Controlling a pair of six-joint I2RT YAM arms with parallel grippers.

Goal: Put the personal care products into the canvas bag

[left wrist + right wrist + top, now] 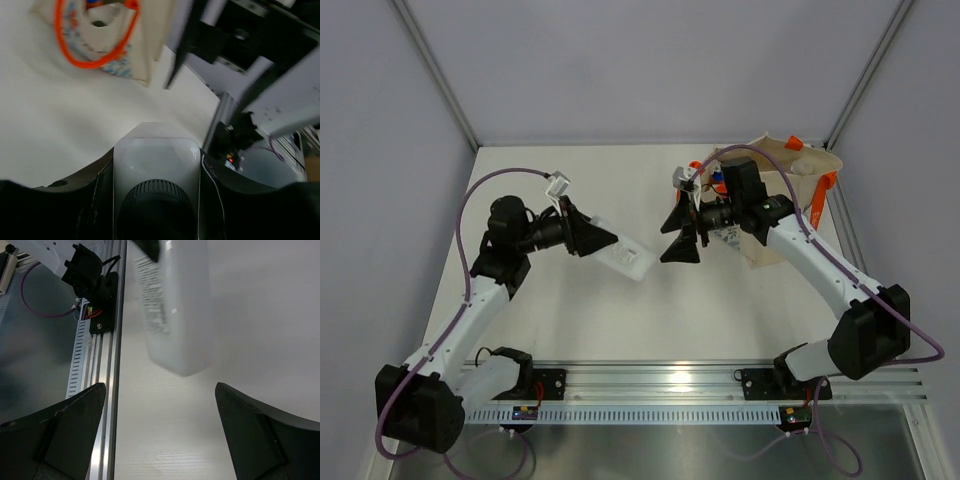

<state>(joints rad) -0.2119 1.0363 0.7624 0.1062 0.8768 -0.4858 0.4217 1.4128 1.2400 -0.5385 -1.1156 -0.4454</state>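
Left gripper [605, 240] is clamped on the cap end of the white flat plastic bottle with black cap [630, 258], mid-table, well apart from the beige canvas bag [813, 163]; it looks light, rigid and slick, so hold by the shoulder; right gripper [680, 236] jaws are apart, empty.

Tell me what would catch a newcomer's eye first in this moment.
The white flat plastic bottle with a black cap stands out first, clamped in the left gripper at the middle of the table. The right gripper faces it from close by, jaws wide open and empty. The beige canvas bag with orange handles sits at the far right behind it.
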